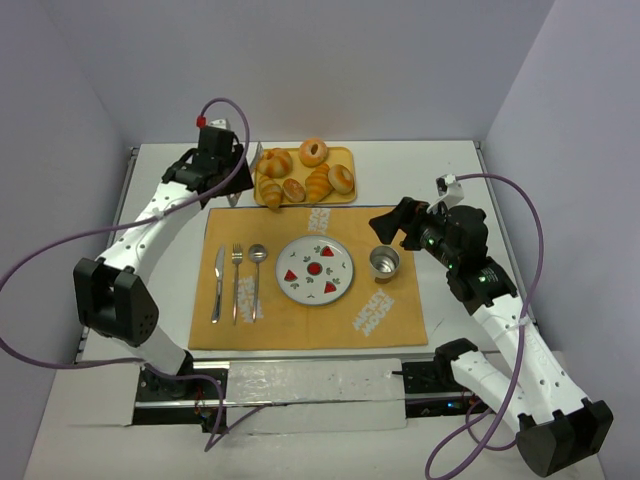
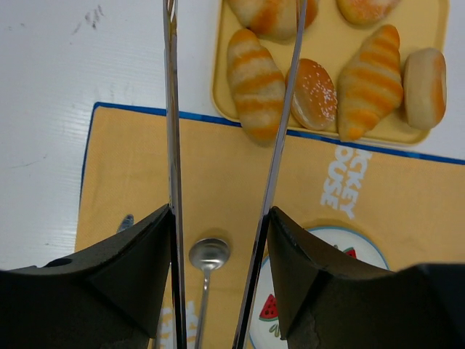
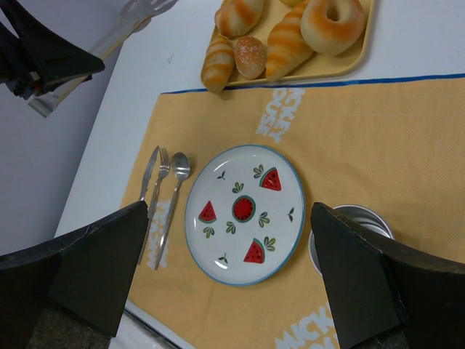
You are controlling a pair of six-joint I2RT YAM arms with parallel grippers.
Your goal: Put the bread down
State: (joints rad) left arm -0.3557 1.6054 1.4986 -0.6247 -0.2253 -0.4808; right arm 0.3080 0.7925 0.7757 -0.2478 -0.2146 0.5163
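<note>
Two metal arms of the tongs (image 2: 172, 109) run out from the left gripper (image 2: 220, 211), whose fingers are clamped on them from outside. The bread (image 2: 251, 80) lies on the yellow tray (image 2: 421, 25) at its near left corner, one end over the rim, seen between those arms. The right gripper (image 3: 229, 209) hangs with its fingers spread wide above the metal cup.

Knife (image 1: 218, 285), fork (image 1: 237, 280) and spoon (image 1: 257, 280) lie left of the plate (image 1: 338, 262), cup (image 1: 384, 263) right, all on the mat (image 1: 400, 320). Behind sits the tray (image 1: 345, 155), tongs (image 2: 172, 145) hanging by its left side; the front-left croissant (image 1: 272, 193) seems to overhang its edge.
</note>
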